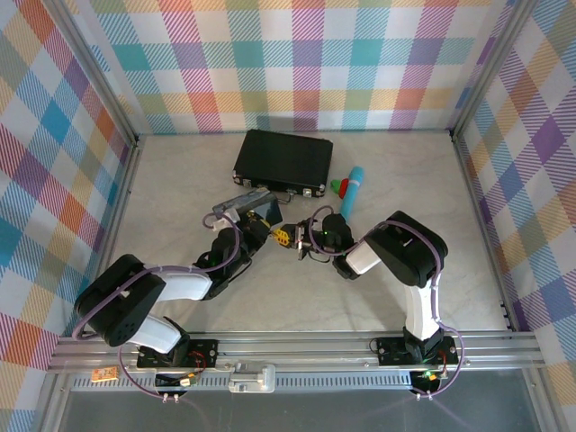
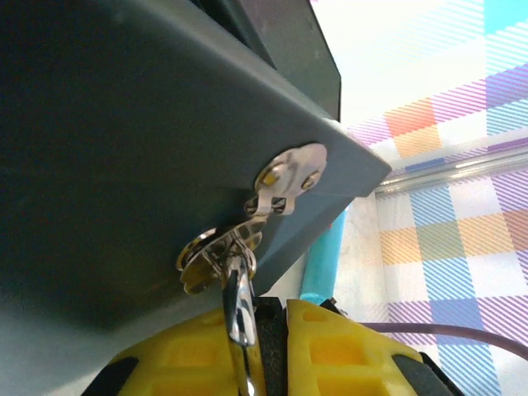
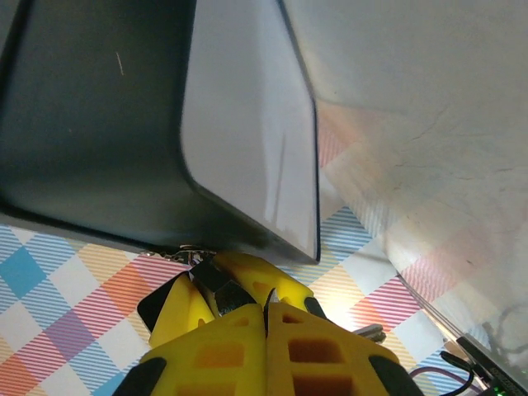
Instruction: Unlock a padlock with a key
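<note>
In the left wrist view my left gripper point(image 2: 266, 312) is shut on the padlock point(image 2: 273, 328), a small dark block wedged between the yellow fingers. Its silvery shackle point(image 2: 238, 289) runs up to the metal hasp point(image 2: 289, 175) on a grey-blue tin box point(image 2: 124, 148). In the right wrist view my right gripper point(image 3: 266, 310) is shut on the key point(image 3: 267, 299), a thin dark sliver poking out between the fingertips. It points at the padlock point(image 3: 216, 285) just ahead. From above, the left gripper point(image 1: 277, 236) and right gripper point(image 1: 302, 245) meet tip to tip in front of the tin box point(image 1: 241, 200).
A black case with metal latches point(image 1: 283, 162) lies behind the tin. A teal stick point(image 1: 351, 191) and a small red-and-green piece point(image 1: 337, 186) sit to its right. Checked walls enclose the table point(image 1: 405, 180) on three sides.
</note>
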You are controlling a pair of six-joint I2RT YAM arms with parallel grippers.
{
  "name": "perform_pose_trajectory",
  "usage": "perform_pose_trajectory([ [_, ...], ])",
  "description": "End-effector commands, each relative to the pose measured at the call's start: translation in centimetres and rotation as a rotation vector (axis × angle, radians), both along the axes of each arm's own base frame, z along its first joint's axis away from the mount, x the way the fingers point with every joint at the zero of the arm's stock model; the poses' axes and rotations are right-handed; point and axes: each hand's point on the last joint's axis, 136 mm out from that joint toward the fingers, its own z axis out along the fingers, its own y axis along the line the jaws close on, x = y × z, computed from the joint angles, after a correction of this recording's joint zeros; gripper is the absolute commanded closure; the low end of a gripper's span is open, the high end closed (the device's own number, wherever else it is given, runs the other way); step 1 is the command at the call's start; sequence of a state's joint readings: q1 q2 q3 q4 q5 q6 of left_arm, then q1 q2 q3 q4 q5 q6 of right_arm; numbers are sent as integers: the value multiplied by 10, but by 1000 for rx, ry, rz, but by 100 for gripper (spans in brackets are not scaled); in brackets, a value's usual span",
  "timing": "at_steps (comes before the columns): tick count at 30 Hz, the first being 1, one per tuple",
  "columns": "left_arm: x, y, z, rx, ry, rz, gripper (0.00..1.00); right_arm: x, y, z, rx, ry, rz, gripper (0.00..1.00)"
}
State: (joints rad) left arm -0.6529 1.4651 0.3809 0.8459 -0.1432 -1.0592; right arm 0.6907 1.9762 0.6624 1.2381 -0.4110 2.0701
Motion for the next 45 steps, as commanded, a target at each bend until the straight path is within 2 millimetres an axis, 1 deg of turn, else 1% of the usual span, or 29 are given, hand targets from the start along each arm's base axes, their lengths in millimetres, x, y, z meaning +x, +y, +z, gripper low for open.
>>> perform_pose_trajectory([
  [1,-9,2,-33,66,82,-17,100,8,-11,25,72,-125,-10,96],
  [3,-8,0,-34,63,88,-17,100,8,-18,18,20,-194,-12,88],
  [4,-8,0,-34,62,89,-17,100,6,-23,11,-12,-209,-15,82],
  [5,-7,0,-34,62,91,-14,100,5,-28,9,-37,-251,-23,77],
  [8,-7,0,-35,70,107,-12,100,0,-43,-3,-125,-318,-14,67],
  [10,-9,2,-34,73,113,-6,100,-5,-52,-7,-177,-348,1,62],
  [13,-12,4,-35,94,131,-12,100,-12,-63,-10,-267,-400,45,60],
  [15,-16,3,-38,122,159,-27,100,-17,-67,-14,-357,-431,102,58],
  [17,-22,2,-45,146,194,-41,100,-24,-72,-18,-494,-452,194,55],
  [21,-36,-1,-66,179,266,-65,100,-24,-88,-8,-730,-557,319,52],
  [22,-38,-2,-70,174,279,-64,100,-23,-89,-2,-761,-597,339,49],
  [24,-39,-4,-76,156,290,-67,100,-20,-90,6,-797,-650,373,47],
  [26,-39,-6,-79,140,296,-64,100,-19,-89,10,-818,-685,412,46],
  [27,-38,-7,-79,134,296,-65,98,-19,-89,11,-824,-695,425,46],
  [28,-38,-8,-79,128,296,-67,93,-19,-88,12,-829,-706,439,45],
  [29,-37,-9,-78,122,294,-68,86,-19,-88,12,-834,-719,451,44],
  [31,-37,-9,-74,106,294,-62,67,-20,-88,13,-843,-740,466,41],
  [32,-38,-8,-70,98,288,-57,60,-21,-87,14,-847,-762,478,40],
  [35,-41,0,-59,101,284,-37,47,-25,-89,15,-891,-818,509,37],
  [38,-46,14,-42,138,276,-9,37,-31,-89,16,-953,-881,549,36],
  [40,-51,28,-34,177,280,17,31,-34,-86,17,-988,-928,580,35],
  [43,-53,50,-21,187,278,54,26,-41,-75,20,-1019,-1008,638,35],
  [45,-53,62,-13,184,275,74,25,-48,-63,21,-1056,-1090,700,36],
])
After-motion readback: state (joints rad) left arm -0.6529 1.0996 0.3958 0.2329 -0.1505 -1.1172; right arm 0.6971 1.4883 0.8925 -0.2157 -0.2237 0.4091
